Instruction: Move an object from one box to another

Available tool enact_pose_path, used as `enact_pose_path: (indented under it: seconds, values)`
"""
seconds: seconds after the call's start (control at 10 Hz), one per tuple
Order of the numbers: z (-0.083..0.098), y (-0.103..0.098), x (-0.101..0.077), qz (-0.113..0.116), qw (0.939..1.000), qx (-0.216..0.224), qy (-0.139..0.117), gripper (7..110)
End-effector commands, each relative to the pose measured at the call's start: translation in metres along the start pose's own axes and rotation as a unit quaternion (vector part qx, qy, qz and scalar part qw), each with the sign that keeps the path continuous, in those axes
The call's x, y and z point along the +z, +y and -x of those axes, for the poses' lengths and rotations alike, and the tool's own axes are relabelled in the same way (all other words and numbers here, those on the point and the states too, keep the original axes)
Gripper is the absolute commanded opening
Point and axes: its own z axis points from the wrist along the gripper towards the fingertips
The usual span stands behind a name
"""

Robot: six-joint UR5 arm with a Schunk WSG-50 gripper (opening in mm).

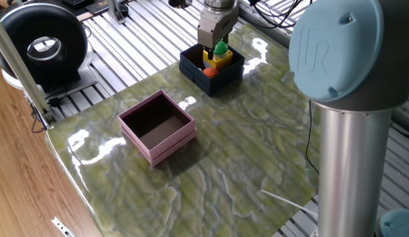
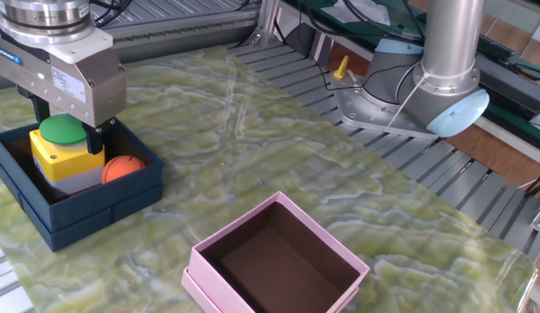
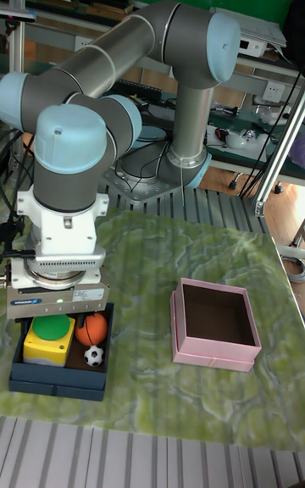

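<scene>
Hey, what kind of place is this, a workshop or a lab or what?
Probably a robotics lab: a UR5 arm bolted beside a marbled table, aluminium framing, and cluttered electronics benches behind.

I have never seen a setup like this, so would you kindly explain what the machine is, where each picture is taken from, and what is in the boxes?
The machine is a single grey robot arm with pale blue joint caps, ending in a two-finger gripper. Two pictures come from fixed cameras on different sides of the green marbled table; the tall picture looks at the arm from the front. On the table are two open boxes. The navy box holds a yellow block with a green button top, an orange ball and, seen in the tall picture, a small soccer ball. The pink box is empty. The gripper hangs just above the yellow block; nothing has been lifted, and its fingers are too hidden to judge.
</scene>
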Motion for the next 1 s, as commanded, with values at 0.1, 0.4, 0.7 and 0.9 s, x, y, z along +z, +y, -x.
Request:
enact_pose_path:
  seconds: [0.1,0.4,0.7,0.9]
  values:
    - [0.0008,0.0023,-0.0008,0.007,0.9999,0.015,-0.003,66]
    - [0.0005,0.0019,-0.0005,0.005,0.9998,0.018,-0.003,66]
    - [-0.0002,0.0022,-0.0004,0.005,0.9998,0.022,-0.001,44]
    - [-0.0003,0.0014,-0.0003,0.003,0.9997,0.022,-0.001,22]
